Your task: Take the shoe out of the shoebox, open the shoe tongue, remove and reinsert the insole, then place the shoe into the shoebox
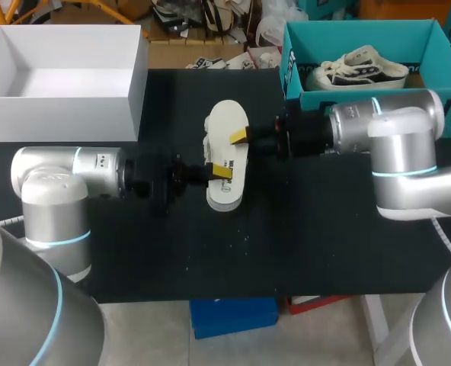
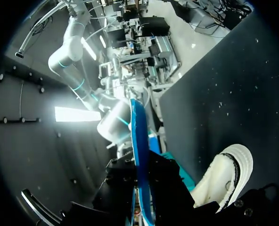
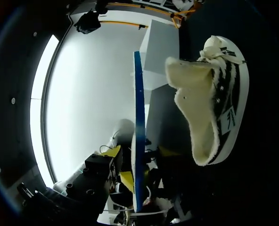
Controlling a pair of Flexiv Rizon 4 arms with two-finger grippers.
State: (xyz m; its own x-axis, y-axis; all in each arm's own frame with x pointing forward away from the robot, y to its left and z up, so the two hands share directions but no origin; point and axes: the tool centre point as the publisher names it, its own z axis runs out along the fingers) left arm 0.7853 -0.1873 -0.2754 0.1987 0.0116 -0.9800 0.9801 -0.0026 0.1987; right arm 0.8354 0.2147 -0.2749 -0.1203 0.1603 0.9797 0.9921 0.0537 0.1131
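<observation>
I hold the insole (image 1: pixel 228 155) with both of my grippers, flat above the middle of the black table (image 1: pixel 324 244). It is pale on top, and from my wrist views I see only its thin blue edge.

My left gripper (image 1: pixel 219 172) comes in from 9 o'clock. One yellow tip sits on top of the insole near its 6 o'clock end. In the left wrist view the dark fingers hug the blue edge from both sides, so this gripper is clamped on the insole.

My right gripper (image 1: pixel 241 138) comes in from 3 o'clock. Its yellow tip rests on top of the insole, a bit closer to the 12 o'clock end. In the right wrist view the blue edge runs down between the fingers, so this one grips the insole too.

The shoe (image 3: pixel 208 108) lies on the table just under the insole, not touching it. I can see its cream inside, its black stripes and its white sole.

The teal shoebox (image 1: pixel 359 32) stands at 2 o'clock on the table, well apart from the insole. Another shoe (image 1: pixel 359 70) lies inside it - white with dark parts.

A white box (image 1: pixel 58 118) stands open at 10 o'clock.
</observation>
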